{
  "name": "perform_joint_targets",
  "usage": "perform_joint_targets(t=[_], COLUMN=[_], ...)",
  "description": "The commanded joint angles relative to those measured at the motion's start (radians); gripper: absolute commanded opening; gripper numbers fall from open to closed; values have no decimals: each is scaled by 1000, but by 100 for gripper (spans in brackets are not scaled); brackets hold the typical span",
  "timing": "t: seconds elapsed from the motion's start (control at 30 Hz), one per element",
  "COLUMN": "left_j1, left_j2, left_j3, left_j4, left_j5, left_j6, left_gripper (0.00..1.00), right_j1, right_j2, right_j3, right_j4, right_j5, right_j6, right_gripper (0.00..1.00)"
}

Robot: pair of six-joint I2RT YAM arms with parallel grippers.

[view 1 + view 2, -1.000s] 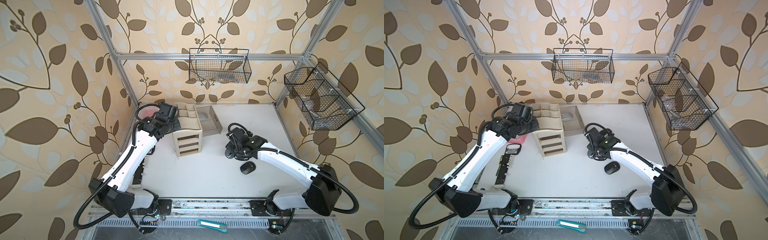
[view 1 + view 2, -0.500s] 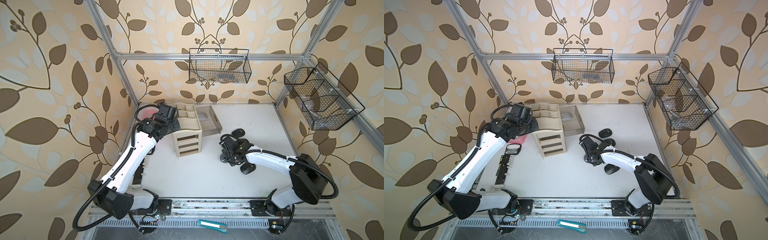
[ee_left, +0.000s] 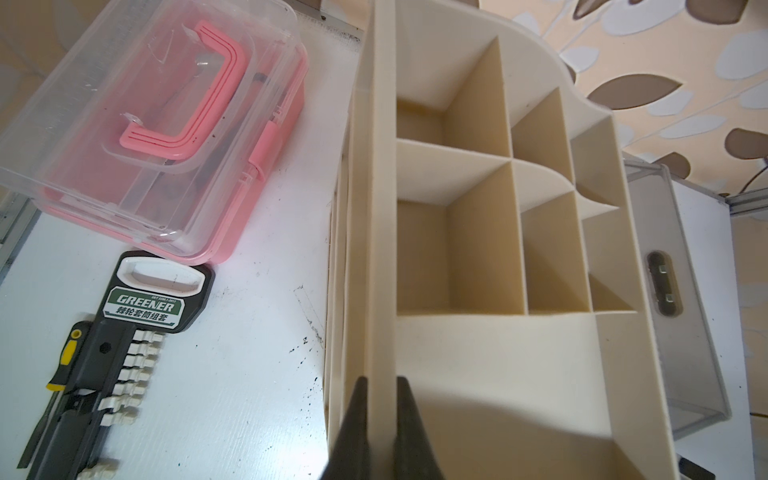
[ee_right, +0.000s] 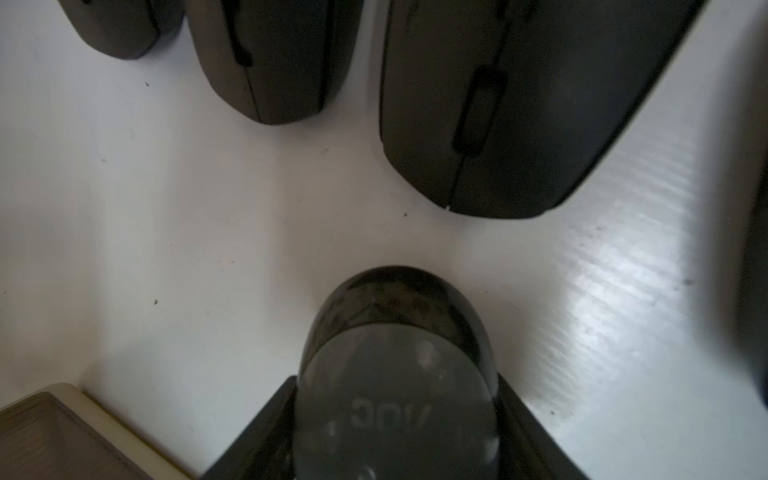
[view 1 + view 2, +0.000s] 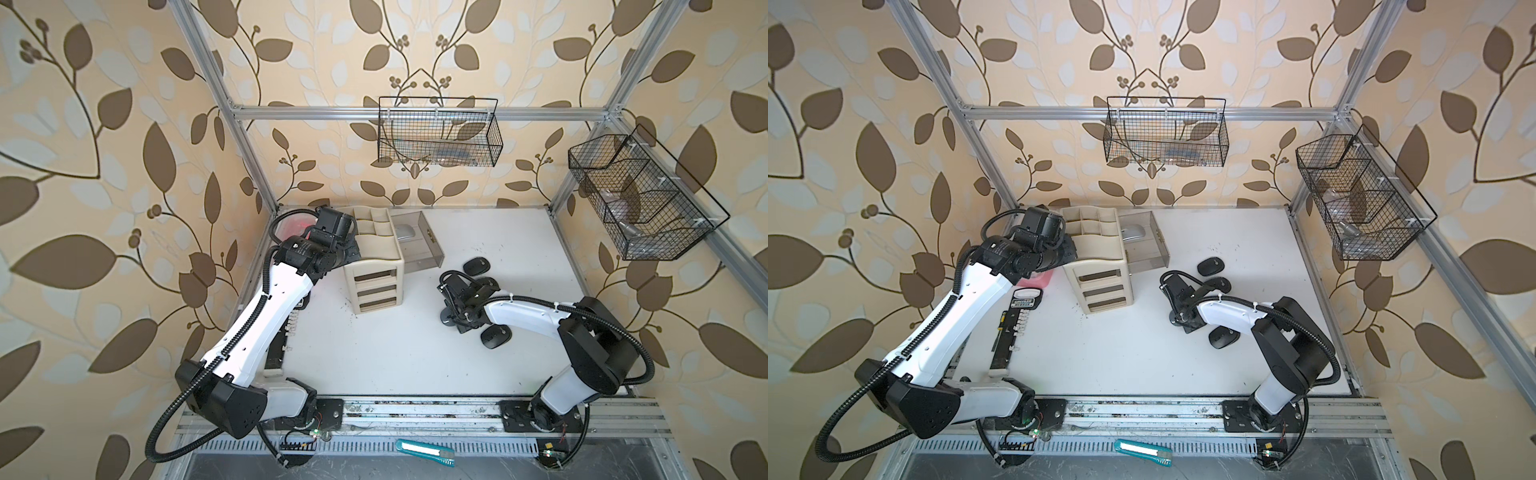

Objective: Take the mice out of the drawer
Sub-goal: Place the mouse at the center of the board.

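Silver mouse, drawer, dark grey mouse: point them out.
silver mouse point(image 5: 404, 232), in a top view, its back.
drawer point(image 5: 420, 257), in a top view, bare floor.
dark grey mouse point(image 4: 395, 374), right wrist view, its top shell.

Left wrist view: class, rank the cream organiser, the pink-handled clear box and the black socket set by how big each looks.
Largest: cream organiser, filling most of the picture, though nearest the camera.
Next: pink-handled clear box.
Smallest: black socket set, but the edge cuts it off, so that place is unsure.
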Motion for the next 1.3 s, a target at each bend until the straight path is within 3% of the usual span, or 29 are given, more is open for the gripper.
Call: perform_joint_targets(t=[0.0,0.27,0.63,0.8,0.93,1.17,1.27], left_j1=[7,9,15,15,15,22,42], left_j2=[-42,-44,-50,-50,-39,-36,-35], left_j3=[9,11,11,12,19,16,11], left_j4=[118,119,116,121,124,124,129], left_j5=[-7,-7,-3,7,36,83,154], left_j6=[-8,-1,1,-1,-1,5,-4], left_gripper=[0,0,0,0,0,0,0], right_j1=[0,12,75,66,46,62,59], right_j2=[27,28,2,5,19,-140,-230], right_j3=[11,48,77,87,85,90,99], right_j4=[-24,-59,6,44,60,-97,-165], right_j5=[-7,-15,-23,5,-45,30,56], right_j6=[91,76,89,43,9,-129,-199], right_gripper=[68,81,81,81,79,79,79])
